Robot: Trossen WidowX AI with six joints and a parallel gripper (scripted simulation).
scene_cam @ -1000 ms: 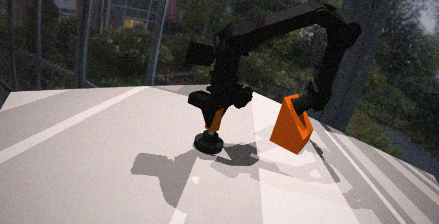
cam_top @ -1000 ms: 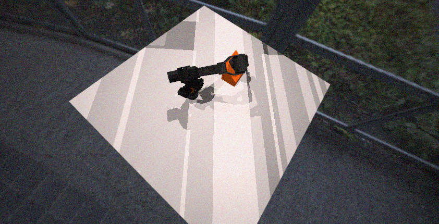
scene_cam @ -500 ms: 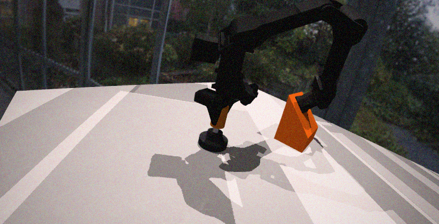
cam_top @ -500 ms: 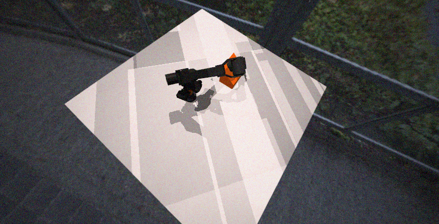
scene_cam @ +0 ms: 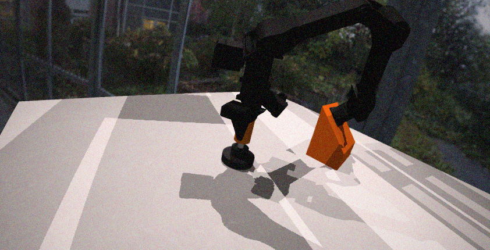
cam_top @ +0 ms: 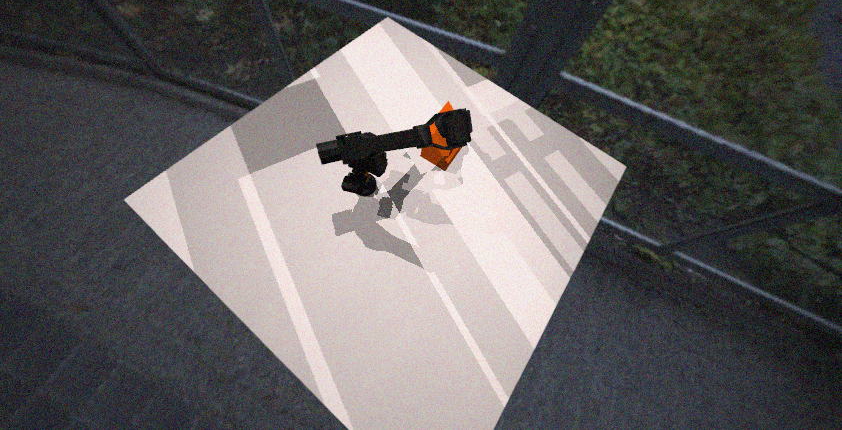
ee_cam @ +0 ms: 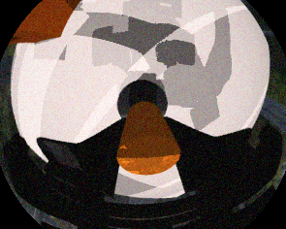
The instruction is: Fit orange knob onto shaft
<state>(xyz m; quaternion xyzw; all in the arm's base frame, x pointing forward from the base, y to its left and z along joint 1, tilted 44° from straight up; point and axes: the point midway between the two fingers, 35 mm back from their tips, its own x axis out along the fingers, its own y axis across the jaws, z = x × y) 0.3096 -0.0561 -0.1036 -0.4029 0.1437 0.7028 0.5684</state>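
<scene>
Step in hand: lining the knob up over the shaft. My gripper [scene_cam: 242,133] [ee_cam: 143,121] is pointing down with its jaws closed around the orange knob [scene_cam: 247,134] [ee_cam: 147,133], so grasping, not released. Knob is upright or close to it, right above the round pedestal [scene_cam: 237,158] [ee_cam: 143,92]. A short bit of the silver shaft [scene_cam: 241,145] shows between knob and pedestal in the exterior view, so the knob isn't down. Can't tell if the tip of the shaft is already in the hole or the knob is just sitting on top of it. Wrist view has the knob hiding the shaft; top view mostly blocked by the arm [cam_top: 400,140] [scene_cam: 308,25]. Hole and flat side: not visible from here.

Next move, my call: small twists about the vertical with light downward pressure until the flats match and it drops, then push straight down to the pedestal, then open. Risk: pushing hard with flats off could jam it or make the knob slip or tilt in the fingers. Letting go now would be premature.
</scene>
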